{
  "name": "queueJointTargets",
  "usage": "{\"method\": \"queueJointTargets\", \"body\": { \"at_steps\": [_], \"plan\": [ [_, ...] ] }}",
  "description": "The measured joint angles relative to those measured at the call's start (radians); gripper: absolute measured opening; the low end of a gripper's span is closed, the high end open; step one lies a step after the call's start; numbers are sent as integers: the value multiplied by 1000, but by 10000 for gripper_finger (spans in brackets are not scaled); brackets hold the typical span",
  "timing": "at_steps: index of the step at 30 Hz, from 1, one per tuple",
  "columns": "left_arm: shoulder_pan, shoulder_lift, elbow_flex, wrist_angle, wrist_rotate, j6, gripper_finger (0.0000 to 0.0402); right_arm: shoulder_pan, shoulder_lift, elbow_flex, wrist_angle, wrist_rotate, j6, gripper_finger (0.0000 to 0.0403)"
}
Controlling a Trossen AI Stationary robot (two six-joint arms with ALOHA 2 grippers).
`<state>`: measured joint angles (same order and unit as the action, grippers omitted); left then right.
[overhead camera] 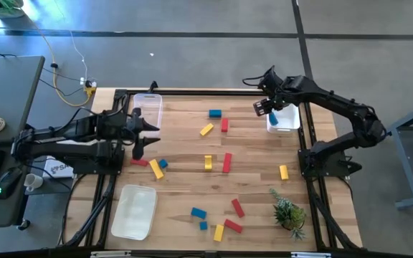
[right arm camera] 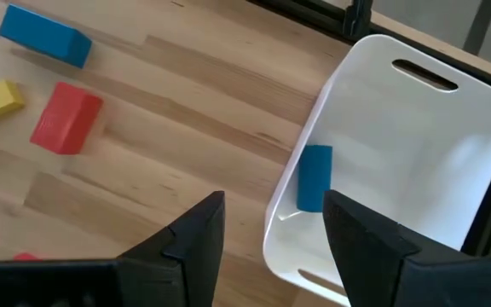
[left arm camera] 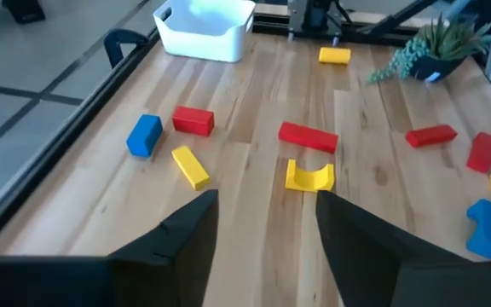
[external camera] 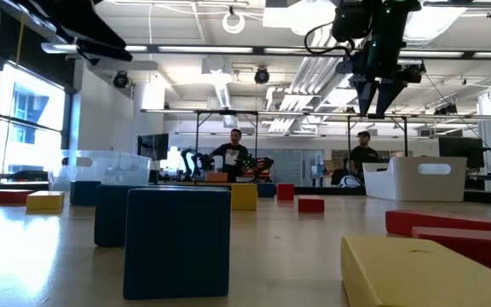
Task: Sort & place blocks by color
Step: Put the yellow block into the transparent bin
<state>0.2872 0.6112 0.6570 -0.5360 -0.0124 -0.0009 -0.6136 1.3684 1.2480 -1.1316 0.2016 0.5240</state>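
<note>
Pale wooden planking (overhead camera: 249,186) covers the work table, framed by a dark rail, with grey floor around it and a long ceiling-lit room beyond. Small solid-coloured blocks in red, yellow and blue (overhead camera: 227,163) lie scattered across the boards, most of them unsorted: a cluster near the centre, another toward the near edge beside a small green potted plant (overhead camera: 287,212), and a lone yellow one by the right rail.

Over the far right corner the right gripper (overhead camera: 268,109) hangs above a white plastic bin with handle slots (right arm camera: 416,162), its fingers parted with nothing between them. A blue rectangular block (right arm camera: 315,176) lies inside the bin against the left wall, so this bin looks to be the blue collection point, and the gripper's place straight above it suits a drop.

On the other side the left gripper (overhead camera: 143,136) sits high over the table's left part, fingers spread and empty, looking along the planks at a red block (left arm camera: 193,120), a blue one and a yellow bar. A clear plastic tub (overhead camera: 149,107) stands just beyond it and a shallow white tray (overhead camera: 134,210) lies at the near left; both appear empty, though the clear tub's floor is hard to read. Likely these wait for the remaining two colours.
</note>
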Motion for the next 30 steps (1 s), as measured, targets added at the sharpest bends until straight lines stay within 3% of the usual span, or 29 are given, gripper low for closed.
{"method": "queueJointTargets", "body": {
  "at_steps": [6,16,30],
  "plan": [
    [0,87,76,-85,14,64,234,10,-1,0,0,0,0,186],
    [-24,229,78,-324,55,97,239,13,-1,0,1,-15,0,186],
    [-173,439,78,-333,50,187,239,13,-1,0,43,-15,-7,186]
  ]
}}
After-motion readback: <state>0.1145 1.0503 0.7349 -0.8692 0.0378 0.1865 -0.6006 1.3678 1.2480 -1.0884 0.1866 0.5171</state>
